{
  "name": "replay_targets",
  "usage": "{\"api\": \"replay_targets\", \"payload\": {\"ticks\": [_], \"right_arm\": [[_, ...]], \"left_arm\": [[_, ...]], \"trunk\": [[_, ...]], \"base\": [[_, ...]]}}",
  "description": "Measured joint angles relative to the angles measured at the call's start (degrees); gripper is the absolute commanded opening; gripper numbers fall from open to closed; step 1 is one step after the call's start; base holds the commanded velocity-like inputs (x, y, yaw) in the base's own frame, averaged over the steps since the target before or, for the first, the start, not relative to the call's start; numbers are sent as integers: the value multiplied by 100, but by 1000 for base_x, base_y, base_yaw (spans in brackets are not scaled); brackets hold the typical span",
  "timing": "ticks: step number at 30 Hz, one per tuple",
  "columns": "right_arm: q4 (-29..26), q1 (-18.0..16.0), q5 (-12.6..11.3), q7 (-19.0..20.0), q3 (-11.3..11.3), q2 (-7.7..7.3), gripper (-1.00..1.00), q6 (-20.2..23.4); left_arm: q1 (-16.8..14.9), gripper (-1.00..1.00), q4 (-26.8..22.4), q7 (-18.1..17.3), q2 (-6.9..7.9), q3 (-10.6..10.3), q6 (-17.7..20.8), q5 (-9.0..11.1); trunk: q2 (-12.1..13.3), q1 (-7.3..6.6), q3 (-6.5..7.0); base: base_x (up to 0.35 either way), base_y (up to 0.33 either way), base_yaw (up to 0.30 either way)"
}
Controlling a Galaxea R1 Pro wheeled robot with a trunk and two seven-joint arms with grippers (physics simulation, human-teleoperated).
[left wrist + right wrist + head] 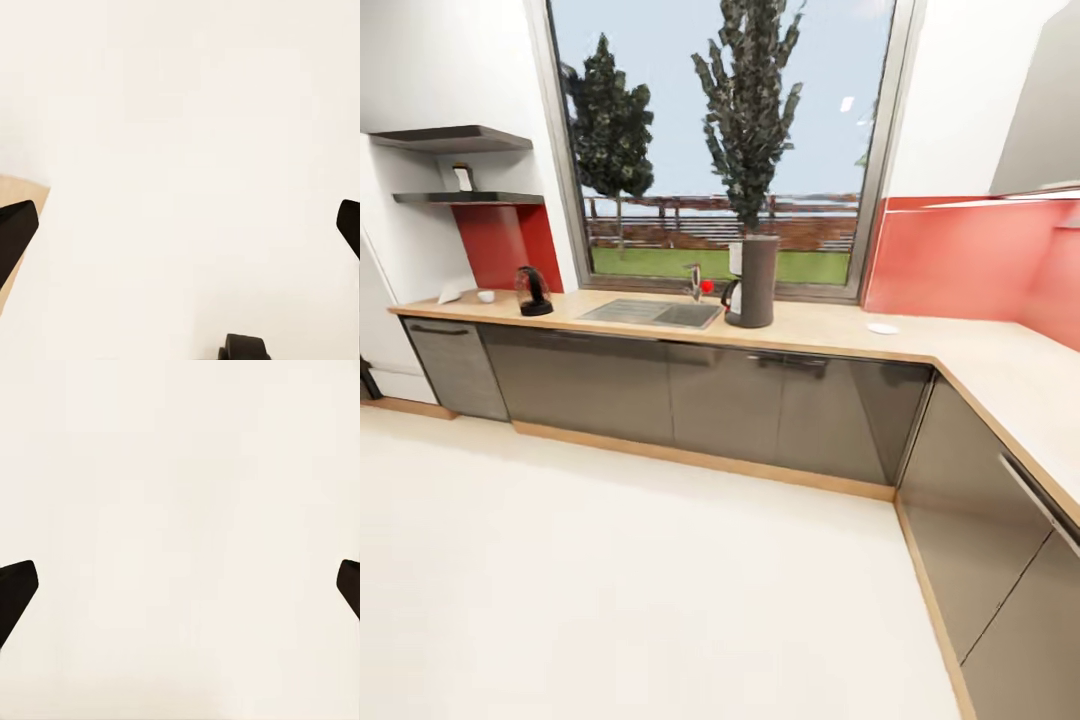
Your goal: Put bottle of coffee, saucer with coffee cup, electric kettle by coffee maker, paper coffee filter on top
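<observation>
Approach to the kitchen countertop (pixel 830 335) — nothing held yet.
Both grippers' jaws spread over bare floor; next, probably reach the electric kettle (pixel 533 291), well apart from the coffee maker (pixel 753 281).

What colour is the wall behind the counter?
Red. The backsplash behind the kitchen countertop shows best in the head view.

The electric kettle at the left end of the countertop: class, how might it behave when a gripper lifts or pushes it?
The electric kettle looks like clear glass, so it is probably fragile and slippery on its rounded body. Its black loop handle likely offers the safer grip. Standing upright on a flat black base on the kitchen countertop, it would probably slide rather than roll when pushed low.
</observation>
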Motion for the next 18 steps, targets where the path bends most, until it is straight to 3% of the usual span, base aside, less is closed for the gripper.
{"api": "replay_targets", "payload": {"ticks": [18], "right_arm": [[-1, 0, 0, 0, 0, 0, 100, 0]], "left_arm": [[-5, 100, 1, 0, 0, 0, 0, 8]], "trunk": [[0, 0, 0]], "base": [[337, -97, 11]]}}
